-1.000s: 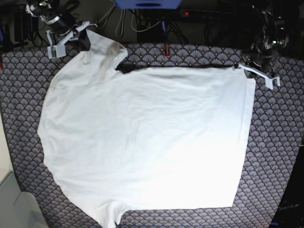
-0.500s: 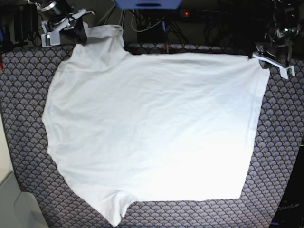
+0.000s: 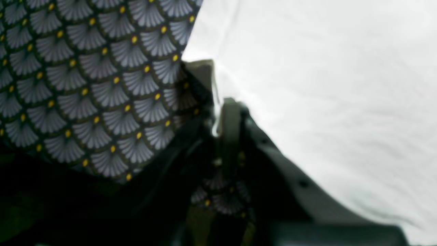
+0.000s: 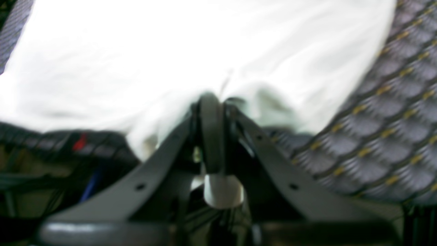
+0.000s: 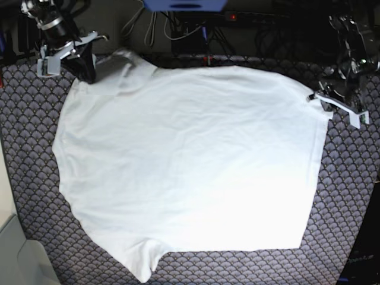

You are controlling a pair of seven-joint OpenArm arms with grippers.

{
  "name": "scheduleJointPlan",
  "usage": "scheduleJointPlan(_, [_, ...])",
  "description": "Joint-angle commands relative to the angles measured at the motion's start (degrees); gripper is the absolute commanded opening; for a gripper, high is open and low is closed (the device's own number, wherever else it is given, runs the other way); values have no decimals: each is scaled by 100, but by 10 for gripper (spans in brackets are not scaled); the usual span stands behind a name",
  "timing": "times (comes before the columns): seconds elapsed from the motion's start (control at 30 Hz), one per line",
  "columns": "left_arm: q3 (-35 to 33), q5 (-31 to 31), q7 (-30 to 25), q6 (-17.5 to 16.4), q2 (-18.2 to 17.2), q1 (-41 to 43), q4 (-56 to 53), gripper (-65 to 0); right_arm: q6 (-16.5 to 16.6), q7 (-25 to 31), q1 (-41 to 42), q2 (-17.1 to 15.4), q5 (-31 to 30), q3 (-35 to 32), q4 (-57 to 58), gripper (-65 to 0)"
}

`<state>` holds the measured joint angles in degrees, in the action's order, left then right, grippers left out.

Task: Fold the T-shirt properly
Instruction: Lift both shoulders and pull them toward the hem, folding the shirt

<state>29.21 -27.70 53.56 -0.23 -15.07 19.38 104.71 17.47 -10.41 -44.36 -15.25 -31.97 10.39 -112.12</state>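
Left wrist view: left gripper [image 3: 218, 112] pinches the shirt [image 3: 324, 102] edge; cloth spreads ahead and right of it, patterned mat [image 3: 85, 85] to its left.

Right wrist view: right gripper [image 4: 218, 102] pinches a bunched shirt [image 4: 170, 51] edge; cloth extends ahead of it.

Base view: shirt's far edge is held up off the mat [image 5: 350, 196] between right gripper [image 5: 80, 59] and left gripper [image 5: 317, 98]; the nearer part lies flat.

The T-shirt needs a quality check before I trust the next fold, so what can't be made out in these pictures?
- Base view: glare washes out the T-shirt at its middle, hiding wrinkles.
- Right wrist view: blur; how much cloth the right tool pinches is unclear.
- Left wrist view: the left tool is in shadow, so its hold on the hem is hard to judge.
- The underside is mostly hidden.
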Motion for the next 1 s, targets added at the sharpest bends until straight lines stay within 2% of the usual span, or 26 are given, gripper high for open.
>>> scheduleJointPlan(0.0, [46,6,-77,1,-80,-157,74,-645,42,140,53,-45,-69,90,-107,-650])
scheduleJointPlan(0.27, [46,14,37,36,-115,-746,-137,-645,42,26,722,-45,-61,345,-54,-650])
scheduleJointPlan(0.47, [46,14,196,10,-133,-1195,-646,-645,42,-1240,1574,-45,-52,424,-46,-650])
scheduleJointPlan(0.57, [37,14,222,19,-141,-1432,-796,-645,42,-1671,1996,-54,-52,424,-46,-650])
scheduleJointPlan(0.8, [2,14,248,36,-247,-2004,-1227,-645,42,-2286,2911,-379,-52,416,394,-650])
scheduleJointPlan(0.97, [-7,14,248,36,-264,-2258,-1446,-645,42,-2304,3315,-581,-52,389,983,-650])
